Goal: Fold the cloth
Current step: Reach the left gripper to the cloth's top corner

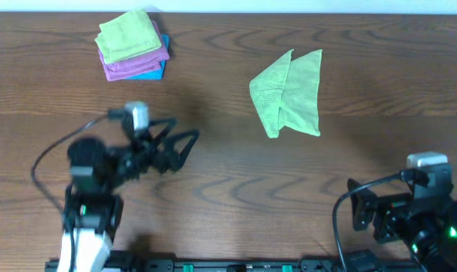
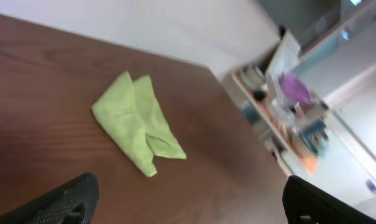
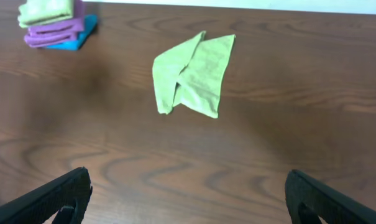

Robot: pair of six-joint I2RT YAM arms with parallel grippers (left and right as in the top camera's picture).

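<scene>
A light green cloth (image 1: 288, 94) lies on the brown wooden table, right of centre toward the back, loosely folded with two layers overlapping. It also shows in the left wrist view (image 2: 136, 121) and in the right wrist view (image 3: 192, 73). My left gripper (image 1: 180, 147) is open and empty, left of the cloth and well apart from it; its fingers frame the left wrist view (image 2: 191, 202). My right gripper (image 1: 358, 204) is open and empty at the front right, near the table's front edge; its fingers frame the right wrist view (image 3: 188, 196).
A stack of folded cloths (image 1: 132, 44), green on purple on blue, sits at the back left and also shows in the right wrist view (image 3: 52, 23). The left wrist view shows a cluttered shelf (image 2: 293, 106) beyond the table's edge.
</scene>
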